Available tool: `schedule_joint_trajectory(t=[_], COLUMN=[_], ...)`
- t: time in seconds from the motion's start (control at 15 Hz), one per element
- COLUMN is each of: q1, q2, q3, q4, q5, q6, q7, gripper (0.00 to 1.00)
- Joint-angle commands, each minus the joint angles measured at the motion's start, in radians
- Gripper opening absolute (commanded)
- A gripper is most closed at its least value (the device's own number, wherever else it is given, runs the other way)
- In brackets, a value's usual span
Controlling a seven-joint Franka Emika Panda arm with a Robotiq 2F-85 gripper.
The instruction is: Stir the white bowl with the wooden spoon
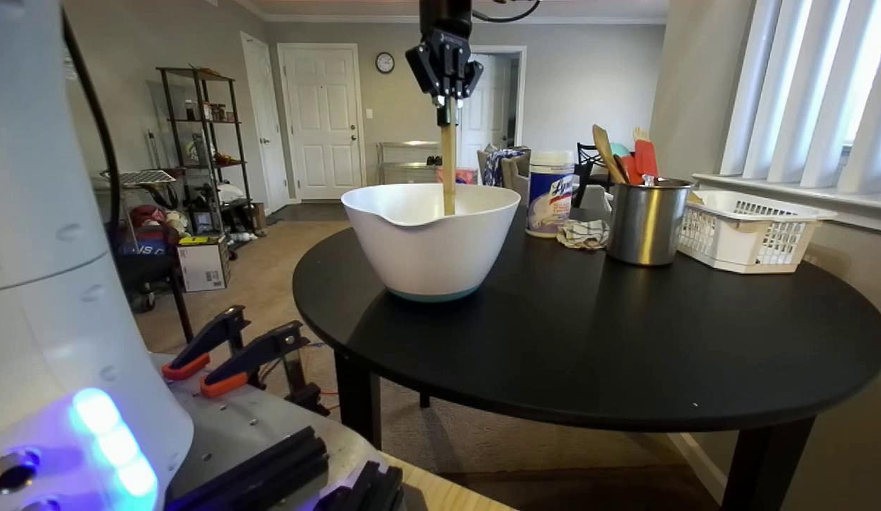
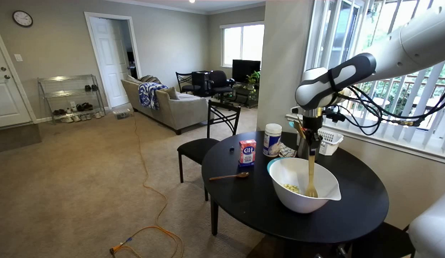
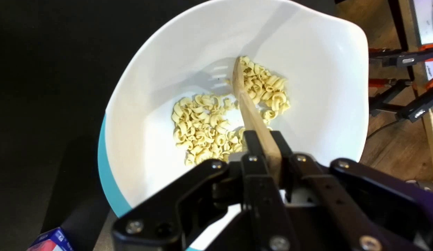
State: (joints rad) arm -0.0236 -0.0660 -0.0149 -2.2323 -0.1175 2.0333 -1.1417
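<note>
The white bowl [image 1: 433, 259] stands upright on the black round table [image 1: 625, 333], near its edge; it also shows in an exterior view [image 2: 301, 205] and the wrist view [image 3: 328, 90]. Curled pasta [image 3: 202, 129] lies in two piles on its bottom. My gripper [image 1: 446, 113], also in the wrist view [image 3: 267, 139], is above the bowl, shut on the upper handle of the pale wooden spoon [image 2: 311, 170]. The spoon hangs nearly upright, its slotted, fork-like head inside the bowl beside the pasta. In the wrist view the spoon [image 3: 250, 109] is seen edge-on between the piles. Whether it touches the bottom is unclear.
A wipes canister [image 2: 272, 140], a crumpled cloth [image 1: 584, 234], a metal utensil cup [image 1: 643, 223] and a white slotted basket [image 1: 738, 241] stand behind the bowl. A sugar box [image 2: 247, 153] and a darker brown spoon [image 2: 228, 176] are at the table's side.
</note>
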Motion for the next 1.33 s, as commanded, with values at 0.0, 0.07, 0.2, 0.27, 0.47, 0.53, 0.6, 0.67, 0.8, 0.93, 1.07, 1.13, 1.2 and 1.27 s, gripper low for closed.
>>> schedule_joint_trajectory(t=[0.0, 0.07, 0.2, 0.27, 0.47, 0.53, 0.6, 0.67, 0.8, 0.93, 1.07, 1.13, 1.2, 1.27], q1=[0.027, 0.04, 0.063, 0.075, 0.104, 0.112, 0.117, 0.118, 0.116, 0.108, 0.097, 0.092, 0.086, 0.08], q2=[-0.056, -0.057, -0.047, -0.04, -0.02, -0.019, -0.017, -0.018, -0.025, -0.034, -0.046, -0.052, -0.058, -0.064], q3=[0.005, 0.01, 0.019, 0.024, 0.047, 0.052, 0.056, 0.057, 0.056, 0.054, 0.049, 0.045, 0.042, 0.038], q4=[-0.073, -0.073, -0.061, -0.05, -0.016, -0.013, -0.01, -0.01, -0.019, -0.035, -0.057, -0.071, -0.085, -0.098], q5=[0.042, 0.055, 0.069, 0.084, 0.069, 0.065, 0.065, 0.069, 0.06, 0.022, -0.029, -0.056, -0.084, -0.103], q6=[0.028, 0.034, 0.047, 0.051, 0.076, 0.09, 0.103, 0.109, 0.14, 0.164, 0.183, 0.192, 0.195, 0.194], q7=[-0.031, -0.036, -0.045, -0.055, -0.048, -0.047, -0.045, -0.047, -0.021, 0.013, 0.052, 0.076, 0.098, 0.115], gripper=[0.05, 0.05, 0.05, 0.05, 0.05, 0.05, 0.05, 0.05, 0.05, 0.05, 0.05, 0.05, 0.05, 0.05])
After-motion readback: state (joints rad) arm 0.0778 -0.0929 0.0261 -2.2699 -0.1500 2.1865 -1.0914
